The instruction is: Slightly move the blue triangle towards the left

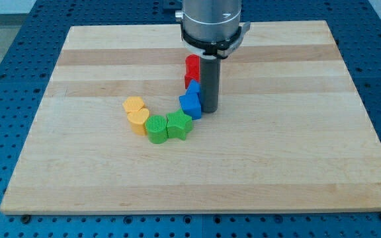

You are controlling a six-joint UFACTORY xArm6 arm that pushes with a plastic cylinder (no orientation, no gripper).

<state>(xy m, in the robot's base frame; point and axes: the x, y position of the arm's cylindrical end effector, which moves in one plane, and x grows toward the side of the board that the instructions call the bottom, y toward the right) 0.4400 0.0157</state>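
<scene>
While the rod stands near frame centre, my tip (210,110) rests just right of the blue triangle (190,106), apparently touching; no claw, nothing held. Blue cube (193,88) and red block (192,68) flank the triangle; green star (178,125), green block (156,128), 2 yellow blocks (135,113) curve lower left on the board (296,152).

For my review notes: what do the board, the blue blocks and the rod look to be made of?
The board looks like light wood, matte: planks with grain lines and strips of varying tone. The blue blocks look like moulded or printed plastic, probably: uniform saturated colour, soft sheen, no grain. The rod is dark and smooth, plastic or metal, which I cannot tell. My tip sits just at the view's right of the blue blocks.
</scene>
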